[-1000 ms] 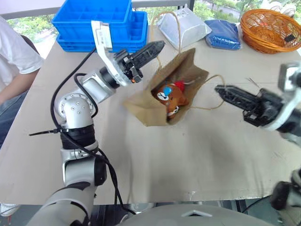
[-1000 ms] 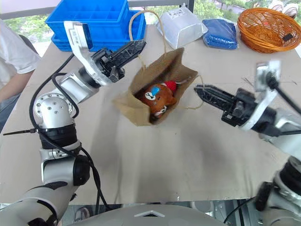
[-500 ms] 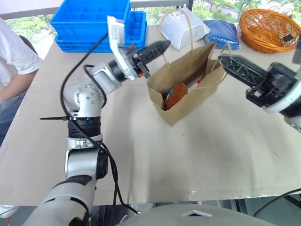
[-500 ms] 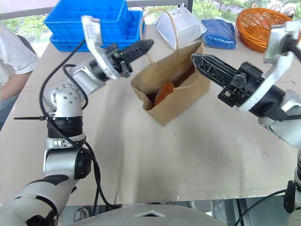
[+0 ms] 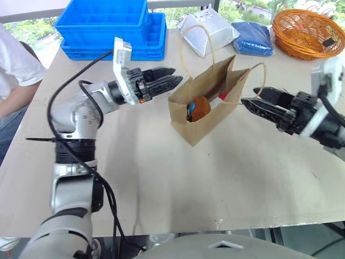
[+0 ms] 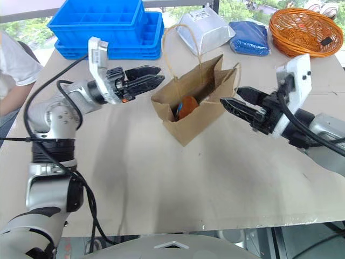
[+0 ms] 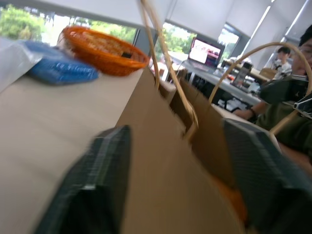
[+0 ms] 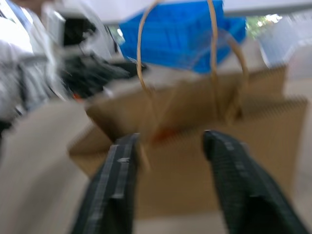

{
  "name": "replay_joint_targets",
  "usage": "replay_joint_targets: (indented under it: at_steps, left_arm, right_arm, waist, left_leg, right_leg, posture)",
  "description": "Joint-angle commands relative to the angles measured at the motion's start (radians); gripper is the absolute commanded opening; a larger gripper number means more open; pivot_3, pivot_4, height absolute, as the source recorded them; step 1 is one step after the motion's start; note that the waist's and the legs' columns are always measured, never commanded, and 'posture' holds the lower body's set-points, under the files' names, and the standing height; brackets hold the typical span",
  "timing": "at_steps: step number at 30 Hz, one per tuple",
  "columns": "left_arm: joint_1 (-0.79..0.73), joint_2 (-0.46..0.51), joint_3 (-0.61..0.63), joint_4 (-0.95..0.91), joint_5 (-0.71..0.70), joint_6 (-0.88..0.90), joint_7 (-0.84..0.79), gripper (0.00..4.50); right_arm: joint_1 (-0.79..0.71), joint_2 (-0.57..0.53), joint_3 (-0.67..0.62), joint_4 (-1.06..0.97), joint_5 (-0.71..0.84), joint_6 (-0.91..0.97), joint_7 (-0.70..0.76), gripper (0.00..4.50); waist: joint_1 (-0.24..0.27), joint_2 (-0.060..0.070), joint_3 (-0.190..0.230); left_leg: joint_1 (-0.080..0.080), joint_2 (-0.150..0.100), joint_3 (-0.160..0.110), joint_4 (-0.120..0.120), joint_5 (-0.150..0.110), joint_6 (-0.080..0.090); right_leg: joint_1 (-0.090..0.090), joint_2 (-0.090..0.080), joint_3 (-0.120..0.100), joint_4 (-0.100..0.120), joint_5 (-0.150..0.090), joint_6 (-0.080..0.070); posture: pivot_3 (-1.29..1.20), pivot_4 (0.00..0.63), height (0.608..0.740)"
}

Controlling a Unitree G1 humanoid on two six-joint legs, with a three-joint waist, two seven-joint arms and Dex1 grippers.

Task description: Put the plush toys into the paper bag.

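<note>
The paper bag is standing upright on the worktop, holding both plush toys. The left end effector and right end effector are flanking it with fingers parted, gripping nothing. Risk: either one nudging the unsupported bag could be tipping it, spilling toys.

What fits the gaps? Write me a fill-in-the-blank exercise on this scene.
1. The paper bag stands ___ on the table.
2. The brown plush toy sits ___ the bag.
3. The wicker basket is coloured ___.
Missing words: upright; inside; orange.
</note>
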Motion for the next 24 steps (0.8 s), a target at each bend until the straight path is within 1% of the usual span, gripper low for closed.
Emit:
replay_joint_targets:
  at_steps: [1, 3, 5, 6, 8, 9, 10, 11, 15, 16, 18, 20, 24]
  left_arm:
    - [0.033, 0.071, 0.033, -0.069, -0.044, 0.04, -0.084, 4.49]
    - [0.087, 0.114, 0.029, -0.118, -0.047, 0.053, -0.119, 4.49]
    - [0.135, 0.125, 0.022, -0.165, -0.042, 0.049, -0.128, 4.49]
    - [0.153, 0.124, 0.021, -0.182, -0.044, 0.049, -0.126, 4.5]
    - [0.198, 0.125, 0.004, -0.226, -0.029, 0.025, -0.134, 4.5]
    - [0.219, 0.12, -0.003, -0.245, -0.023, 0.017, -0.133, 4.5]
    - [0.235, 0.114, -0.007, -0.258, -0.018, 0.009, -0.127, 4.5]
    - [0.25, 0.11, -0.014, -0.269, -0.008, -0.004, -0.122, 4.5]
    - [0.276, 0.097, -0.038, -0.28, 0.027, -0.047, -0.119, 4.5]
    - [0.278, 0.094, -0.052, -0.28, 0.044, -0.068, -0.125, 4.5]
    - [0.277, 0.086, -0.067, -0.281, 0.06, -0.086, -0.125, 4.5]
    - [0.279, 0.084, -0.079, -0.287, 0.078, -0.108, -0.128, 4.5]
    - [0.296, 0.083, -0.098, -0.31, 0.121, -0.157, -0.12, 4.5]
  right_arm:
    - [0.075, -0.05, -0.153, -0.047, -0.05, 0.009, 0.172, 2.25]
    - [0.154, -0.085, -0.229, -0.06, -0.114, 0.029, 0.272, 2.25]
    - [0.223, -0.1, -0.264, -0.066, -0.189, 0.032, 0.345, 2.25]
    - [0.25, -0.102, -0.27, -0.067, -0.23, 0.026, 0.374, 2.0]
    - [0.288, -0.094, -0.266, -0.074, -0.257, 0.016, 0.438, 1.48]
    - [0.286, -0.094, -0.229, -0.088, -0.291, 0.001, 0.453, 1.11]
    - [0.274, -0.093, -0.181, -0.102, -0.331, -0.013, 0.461, 0.63]
    - [0.249, -0.086, -0.105, -0.117, -0.389, -0.033, 0.471, 0.06]
    - [0.098, 0.005, 0.2, -0.103, -0.611, -0.09, 0.483, 0.02]
    - [0.025, 0.064, 0.317, -0.059, -0.705, -0.117, 0.49, 0.02]
    - [-0.082, 0.163, 0.477, 0.026, -0.84, -0.149, 0.496, 0.02]
    - [-0.148, 0.236, 0.559, 0.104, -0.937, -0.185, 0.51, 0.02]
    - [-0.241, 0.347, 0.639, 0.224, -1.057, -0.24, 0.53, 0.02]
  waist:
    - [0.001, 0.0, 0.0]
    - [0.002, 0.0, 0.0]
    - [0.002, 0.0, 0.0]
    - [0.003, 0.0, 0.0]
    - [0.006, -0.001, 0.0]
    - [0.006, -0.001, 0.0]
    - [0.006, -0.001, 0.0]
    - [0.005, -0.001, 0.0]
    - [0.0, -0.001, -0.001]
    - [-0.001, -0.001, -0.001]
    - [-0.008, -0.002, -0.001]
    - [-0.003, -0.002, -0.001]
    - [0.001, -0.002, -0.001]
  left_leg:
    - [0.0, 0.0, 0.0, 0.0, 0.0, 0.0]
    - [0.002, 0.0, 0.0, 0.0, 0.0, 0.0]
    - [0.002, 0.0, 0.0, 0.0, 0.0, 0.0]
    - [0.002, 0.0, 0.0, 0.0, 0.0, 0.0]
    - [0.002, 0.0, 0.0, 0.0, 0.0, 0.0]
    - [0.002, 0.0, 0.001, 0.0, 0.0, 0.0]
    - [0.002, 0.0, 0.001, 0.0, 0.0, 0.0]
    - [0.002, 0.0, 0.002, 0.0, 0.0, 0.0]
    - [0.004, 0.001, 0.002, 0.0, 0.0, -0.001]
    - [0.003, 0.001, 0.002, 0.0, 0.001, -0.001]
    - [0.004, 0.001, 0.002, 0.0, 0.002, -0.004]
    - [0.003, 0.0, 0.002, 0.0, 0.003, -0.006]
    - [0.001, 0.0, 0.0, 0.0, 0.003, -0.006]
  right_leg:
    - [0.0, 0.0, 0.0, 0.0, 0.0, 0.0]
    - [0.001, 0.0, 0.0, 0.0, 0.0, 0.0]
    - [0.002, 0.0, 0.0, 0.0, 0.0, 0.0]
    - [0.002, 0.0, 0.0, 0.0, 0.0, 0.0]
    - [0.002, 0.0, 0.001, 0.0, 0.0, 0.0]
    - [0.002, 0.0, 0.001, 0.0, 0.0, 0.0]
    - [0.002, 0.0, 0.001, 0.0, 0.0, 0.0]
    - [0.002, 0.0, 0.001, 0.0, 0.0, 0.0]
    - [0.002, 0.001, 0.001, 0.0, 0.0, 0.0]
    - [0.002, 0.001, 0.001, 0.001, 0.0, 0.0]
    - [0.002, 0.002, 0.001, 0.001, 0.0, 0.0]
    - [0.001, 0.001, 0.002, 0.001, 0.0, 0.0]
    - [0.0, 0.0, 0.0, 0.001, 0.0, -0.001]
  posture:
    - [0.0, 0.15, 0.74]
    - [0.0, 0.15, 0.74]
    - [0.0, 0.15, 0.74]
    - [0.0, 0.15, 0.74]
    - [0.0, 0.15, 0.74]
    - [0.0, 0.15, 0.74]
    - [0.0, 0.15, 0.74]
    - [0.0, 0.15, 0.74]
    - [0.0, 0.15, 0.74]
    - [0.0, 0.15, 0.74]
    - [0.0, 0.15, 0.74]
    - [0.0, 0.15, 0.74]
    - [0.0, 0.15, 0.74]
